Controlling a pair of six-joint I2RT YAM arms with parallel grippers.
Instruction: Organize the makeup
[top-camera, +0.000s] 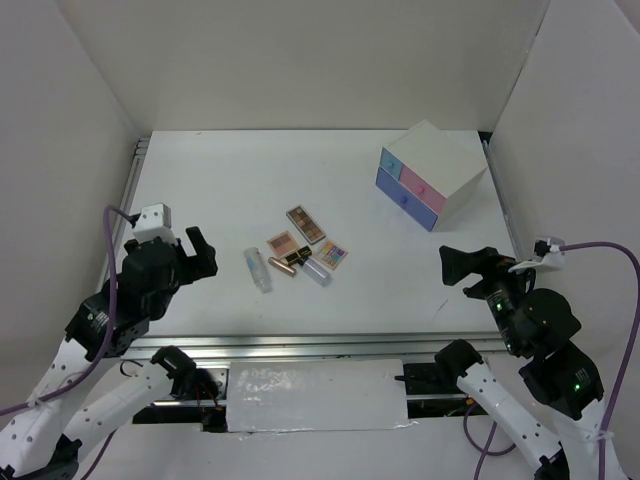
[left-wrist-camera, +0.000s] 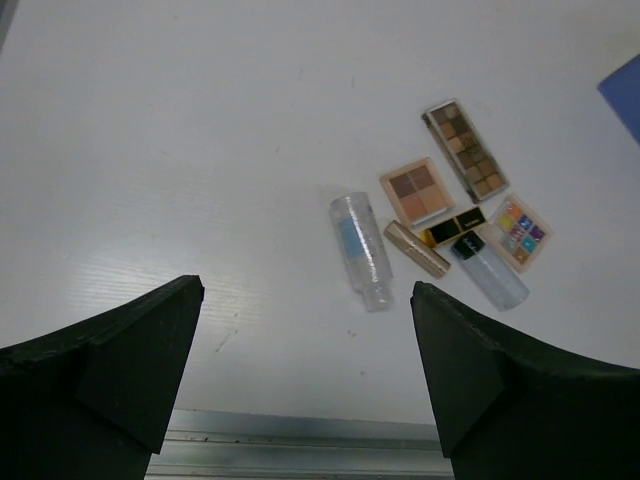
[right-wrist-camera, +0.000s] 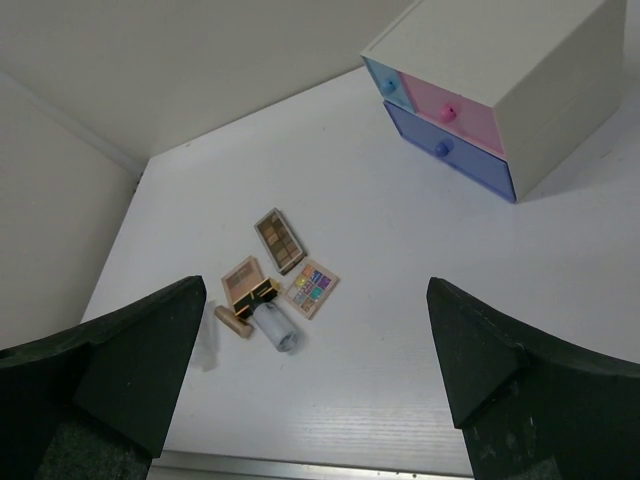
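Note:
The makeup lies in a cluster mid-table: a brown palette, a peach palette, a multicoloured palette, a gold-black lipstick and two clear tubes. The left wrist view shows the blue-labelled tube, the lipstick and the black-capped tube. My left gripper is open and empty, left of the cluster. My right gripper is open and empty, to its right.
A white box with blue and pink drawers stands shut at the back right. White walls enclose the table on three sides. A metal rail runs along the near edge.

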